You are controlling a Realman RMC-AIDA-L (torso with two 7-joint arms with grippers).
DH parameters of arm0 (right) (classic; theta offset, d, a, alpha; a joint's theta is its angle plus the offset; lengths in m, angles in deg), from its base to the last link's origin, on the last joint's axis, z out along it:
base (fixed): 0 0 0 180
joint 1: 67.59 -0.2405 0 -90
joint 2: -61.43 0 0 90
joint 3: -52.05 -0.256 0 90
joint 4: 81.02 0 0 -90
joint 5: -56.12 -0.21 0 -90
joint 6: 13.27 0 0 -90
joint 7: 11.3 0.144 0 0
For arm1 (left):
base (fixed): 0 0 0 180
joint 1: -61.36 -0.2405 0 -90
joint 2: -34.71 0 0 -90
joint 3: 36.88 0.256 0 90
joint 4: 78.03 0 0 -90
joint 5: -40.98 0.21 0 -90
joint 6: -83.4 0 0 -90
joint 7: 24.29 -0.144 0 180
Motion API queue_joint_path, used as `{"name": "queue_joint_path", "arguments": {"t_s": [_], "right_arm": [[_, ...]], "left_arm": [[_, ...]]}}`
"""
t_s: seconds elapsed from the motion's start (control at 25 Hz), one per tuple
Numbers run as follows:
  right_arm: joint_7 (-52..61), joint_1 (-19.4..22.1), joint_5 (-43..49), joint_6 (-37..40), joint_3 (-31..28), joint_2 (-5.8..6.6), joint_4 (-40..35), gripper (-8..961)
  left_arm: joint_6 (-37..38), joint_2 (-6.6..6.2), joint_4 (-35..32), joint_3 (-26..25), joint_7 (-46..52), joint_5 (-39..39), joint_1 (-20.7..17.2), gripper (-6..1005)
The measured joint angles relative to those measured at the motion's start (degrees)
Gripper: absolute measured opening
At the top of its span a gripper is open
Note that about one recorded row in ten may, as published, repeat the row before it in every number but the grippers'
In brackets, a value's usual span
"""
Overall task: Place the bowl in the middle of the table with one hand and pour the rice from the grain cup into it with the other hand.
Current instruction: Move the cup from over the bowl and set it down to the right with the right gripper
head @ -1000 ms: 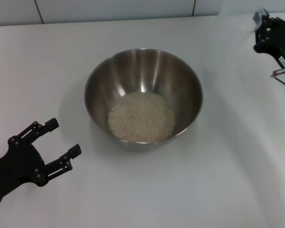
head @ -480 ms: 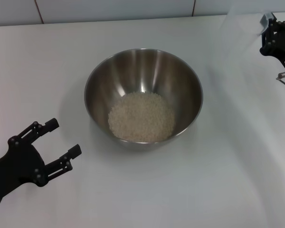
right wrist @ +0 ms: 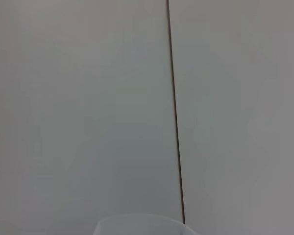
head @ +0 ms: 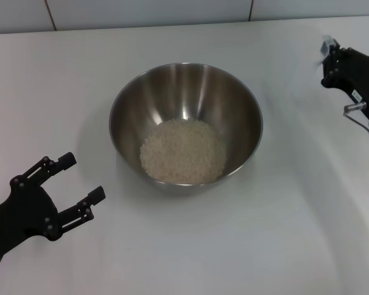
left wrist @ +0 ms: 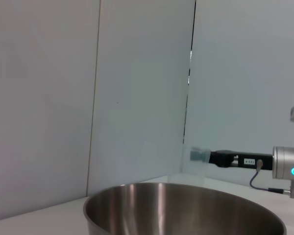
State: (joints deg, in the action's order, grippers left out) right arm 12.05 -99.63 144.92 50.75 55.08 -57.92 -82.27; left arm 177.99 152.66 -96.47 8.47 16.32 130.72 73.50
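Observation:
The steel bowl [head: 186, 104] stands in the middle of the white table [head: 246, 246] with a pale heap of rice [head: 183, 151] in its bottom. Its rim also shows in the left wrist view [left wrist: 181, 208]. My right gripper [head: 326, 64] is at the far right, well clear of the bowl, and is shut on the clear grain cup [head: 325, 48], which shows only faintly. The cup shows in the left wrist view [left wrist: 198, 155], and its rim in the right wrist view [right wrist: 142, 223]. My left gripper [head: 84, 177] is open and empty at the near left, apart from the bowl.
A pale tiled wall [head: 141, 12] runs along the table's far edge. Bare white tabletop lies all around the bowl.
My right gripper has moved with the cup, first a little right, then down and back left. The bowl, the rice and the left gripper have not moved.

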Motion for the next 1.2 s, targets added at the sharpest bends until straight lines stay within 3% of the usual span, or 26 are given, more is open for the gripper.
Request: {"name": "queue_joint_path", "arguments": {"t_s": [0.72,1.2], "right_arm": [[-0.58,-0.53,0.15,-7.79,3.0,-0.02,1.47,34],[-0.6,-0.33,0.15,-7.6,3.04,-0.09,1.42,42]], "left_arm": [[0.69,0.0,-0.02,-0.09,0.0,-0.09,-0.18,844],[1.13,0.0,-0.02,-0.09,0.0,-0.34,-0.19,844]]}}
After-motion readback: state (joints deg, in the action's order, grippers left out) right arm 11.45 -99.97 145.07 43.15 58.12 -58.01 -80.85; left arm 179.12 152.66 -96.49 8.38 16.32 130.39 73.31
